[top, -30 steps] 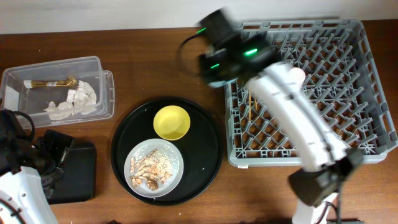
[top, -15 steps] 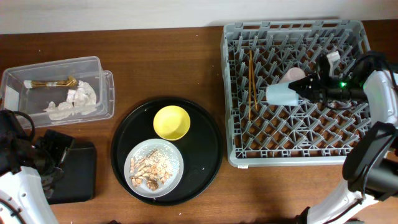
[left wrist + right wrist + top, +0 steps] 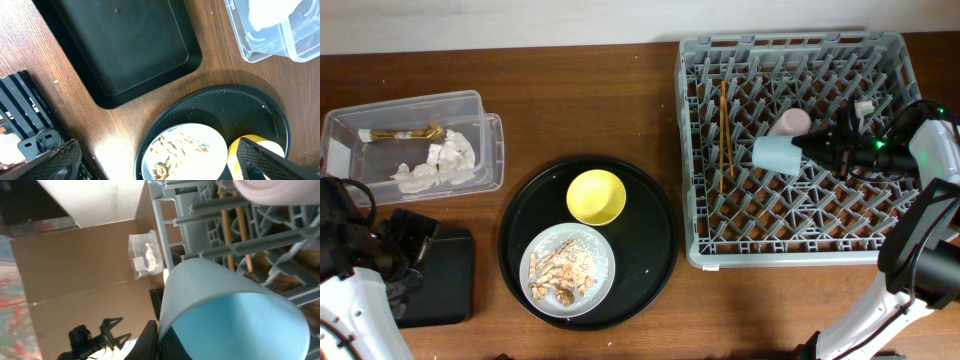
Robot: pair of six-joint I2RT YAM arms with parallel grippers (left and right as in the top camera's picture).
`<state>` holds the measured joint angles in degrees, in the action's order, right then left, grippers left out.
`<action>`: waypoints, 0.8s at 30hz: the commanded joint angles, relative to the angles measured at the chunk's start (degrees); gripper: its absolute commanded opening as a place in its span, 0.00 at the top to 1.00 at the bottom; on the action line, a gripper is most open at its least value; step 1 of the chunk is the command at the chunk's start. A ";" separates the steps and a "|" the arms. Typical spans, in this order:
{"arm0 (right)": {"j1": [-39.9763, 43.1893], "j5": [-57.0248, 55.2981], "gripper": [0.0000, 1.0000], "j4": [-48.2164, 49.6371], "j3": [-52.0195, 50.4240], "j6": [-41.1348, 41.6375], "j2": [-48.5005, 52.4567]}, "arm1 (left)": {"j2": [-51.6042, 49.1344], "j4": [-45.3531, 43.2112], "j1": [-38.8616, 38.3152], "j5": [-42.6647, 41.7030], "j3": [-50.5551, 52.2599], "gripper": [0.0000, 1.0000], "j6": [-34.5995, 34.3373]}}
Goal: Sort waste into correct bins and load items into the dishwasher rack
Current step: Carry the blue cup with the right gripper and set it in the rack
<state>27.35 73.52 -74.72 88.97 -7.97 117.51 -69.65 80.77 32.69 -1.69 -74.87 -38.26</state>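
Observation:
My right gripper (image 3: 804, 149) is shut on the rim of the light-blue cup (image 3: 776, 155), holding it on its side over the grey dishwasher rack (image 3: 692, 215). The cup fills the lower right part of the right wrist view (image 3: 235, 315). The pink cup (image 3: 789, 122) and the wooden chopsticks (image 3: 726, 125) lie in the rack. The yellow bowl (image 3: 596, 196) and the white plate (image 3: 543, 250) with food scraps (image 3: 563, 270) sit on the round black tray (image 3: 650, 240). My left gripper (image 3: 155, 162) is open above the black rectangular tray. The clear tub (image 3: 470, 100) holds napkins (image 3: 440, 165) and a brown wrapper (image 3: 400, 133).
The shallow black rectangular tray (image 3: 130, 45) lies left of the round tray, also in the overhead view (image 3: 445, 275). The left arm's base (image 3: 350, 250) is at the table's left edge.
My right arm has swung across the rack to its right side. The light-blue cup in it has settled lower, beside the pink cup. The left arm has not moved.

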 commanded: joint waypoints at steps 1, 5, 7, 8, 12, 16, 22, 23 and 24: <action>-0.02 1.97 0.96 0.02 -0.72 -2.34 1.07 | 0.13 -0.11 0.11 -0.02 -0.26 0.01 -0.33; 0.04 -0.11 0.96 1.27 -2.71 -2.27 4.24 | 0.13 -0.11 0.11 -0.02 -0.26 0.01 -0.33; 0.66 -4.81 0.96 1.57 -2.73 -2.27 6.34 | 0.13 -0.11 0.11 -0.02 -0.26 0.01 -0.31; 1.70 -7.39 0.96 1.90 -2.32 -2.27 6.25 | 0.13 -0.11 0.11 -0.02 -0.26 0.01 -0.33; 6.19 -18.34 0.91 -3.26 3.26 -2.27 4.79 | 0.13 -0.11 0.11 -0.04 -0.26 0.01 -0.31; 6.88 -21.75 0.69 -11.26 12.87 -1.77 0.46 | 0.13 -0.11 0.11 -0.04 -0.26 0.01 -0.33; 0.26 -38.32 0.67 -11.37 17.88 5.38 -20.26 | 0.13 -0.11 0.11 -0.02 -0.26 0.01 -0.33; -4.31 -42.29 0.74 -8.66 17.88 6.36 -21.97 | 0.13 -0.11 0.11 -0.02 -0.26 0.01 -0.33; -8.02 -48.54 0.80 -6.58 17.68 11.85 -21.59 | 0.13 -0.11 0.11 -0.02 -0.26 0.01 -0.33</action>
<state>25.21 35.83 -83.79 106.54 -2.83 96.01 -69.65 80.75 32.69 -1.72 -74.87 -38.26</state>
